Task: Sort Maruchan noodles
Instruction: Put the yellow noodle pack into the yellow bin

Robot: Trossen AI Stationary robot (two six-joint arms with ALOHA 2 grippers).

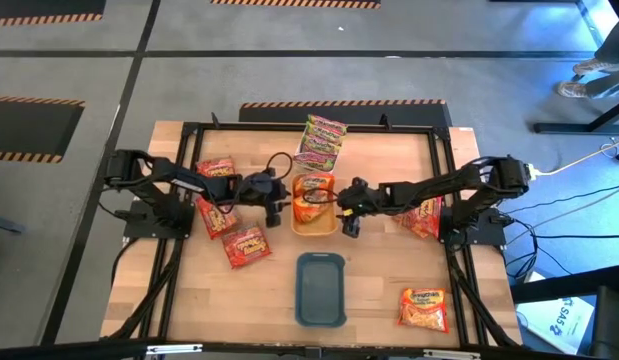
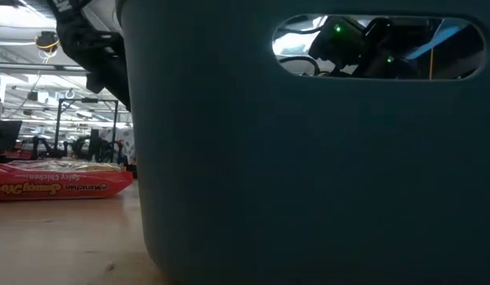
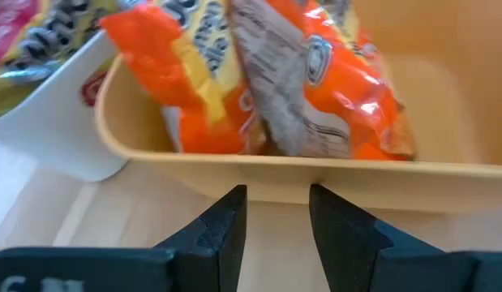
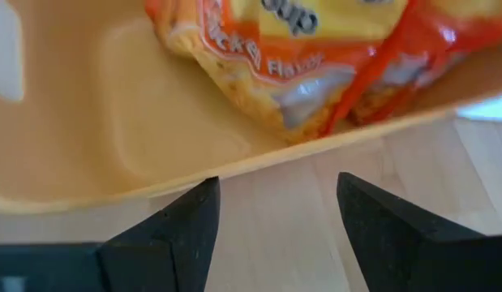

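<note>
Packets [image 1: 313, 196], orange, lie in orange tray [image 1: 298, 224] at counter [image 1: 379, 290] centre. Left end effector [image 1: 281, 203] just beside tray's left rim, fingers apart, empty. Right end effector [image 1: 346, 213] at its right rim, fingers apart, empty.

- An orange tray [image 1: 315, 222] is sitting in the middle of the wooden table [image 1: 379, 290].
- A teal tray [image 1: 321, 289] is lying just below it.
</note>
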